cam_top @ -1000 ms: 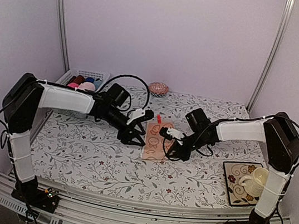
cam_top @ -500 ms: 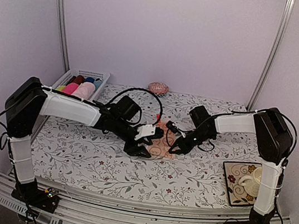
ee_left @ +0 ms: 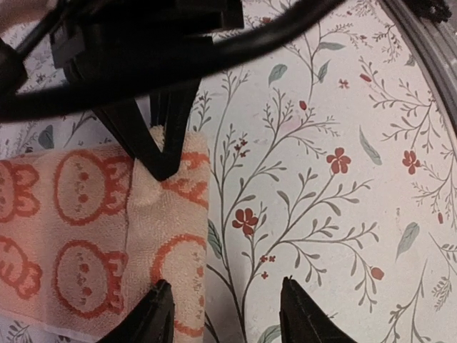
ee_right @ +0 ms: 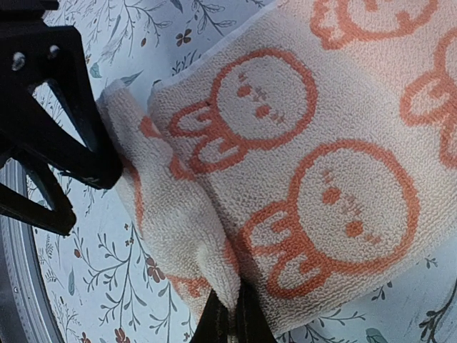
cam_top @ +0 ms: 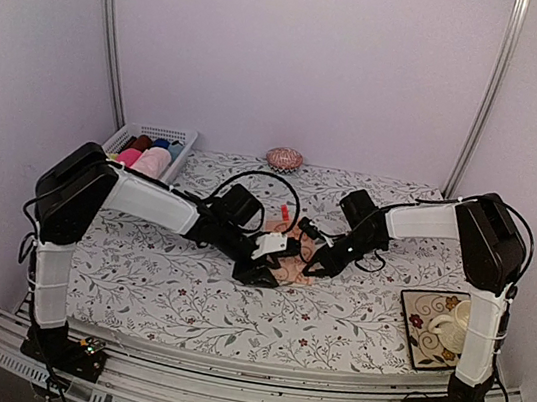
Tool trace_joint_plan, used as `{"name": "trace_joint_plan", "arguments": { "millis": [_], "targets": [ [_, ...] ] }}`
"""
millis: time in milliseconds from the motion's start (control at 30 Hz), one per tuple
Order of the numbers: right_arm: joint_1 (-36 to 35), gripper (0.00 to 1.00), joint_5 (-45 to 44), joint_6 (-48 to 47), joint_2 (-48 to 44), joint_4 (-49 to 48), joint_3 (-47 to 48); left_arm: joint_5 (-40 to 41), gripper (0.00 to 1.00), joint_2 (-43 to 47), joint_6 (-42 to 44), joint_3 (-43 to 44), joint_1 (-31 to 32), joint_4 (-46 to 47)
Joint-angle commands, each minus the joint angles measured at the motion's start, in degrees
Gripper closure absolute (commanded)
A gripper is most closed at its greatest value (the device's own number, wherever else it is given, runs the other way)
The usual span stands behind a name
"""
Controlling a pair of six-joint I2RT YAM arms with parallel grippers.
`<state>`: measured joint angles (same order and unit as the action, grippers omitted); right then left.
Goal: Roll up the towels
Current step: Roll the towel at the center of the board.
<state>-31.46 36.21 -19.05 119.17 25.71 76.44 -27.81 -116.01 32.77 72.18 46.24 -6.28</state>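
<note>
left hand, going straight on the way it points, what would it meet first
Probably the lifted edge of the bunny-print towel, on the tablecloth ahead of the left hand. The right hand pinching that edge sits just beyond. Depth is unclear.

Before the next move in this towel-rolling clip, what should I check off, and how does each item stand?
1. Right gripper shut on the folded edge of the towel: ok.
2. Left gripper open, one finger on either side of the towel's side edge: ok.
3. Left gripper holding cloth: not ok, nothing pinched yet.
4. Rest of towel lying flat on the table: ok.
5. Towel rolled: not ok, only one edge turned over.
</note>
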Motion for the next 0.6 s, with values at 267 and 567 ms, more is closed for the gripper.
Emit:
{"name": "trace_joint_plan", "arguments": {
  "millis": [267, 567],
  "targets": [
    [0.2, 0.98, -0.3, 0.2, 1.3, 1.4, 0.7, -0.6, 0.59, -0.6, -4.7, -6.1, -1.5, 0.1],
    [0.5, 0.97, 0.0, 0.5, 1.9, 1.6, 0.8, 4.8, 0.51, 5.0, -3.6, -7.7, -0.5, 4.0]
  ]
}}
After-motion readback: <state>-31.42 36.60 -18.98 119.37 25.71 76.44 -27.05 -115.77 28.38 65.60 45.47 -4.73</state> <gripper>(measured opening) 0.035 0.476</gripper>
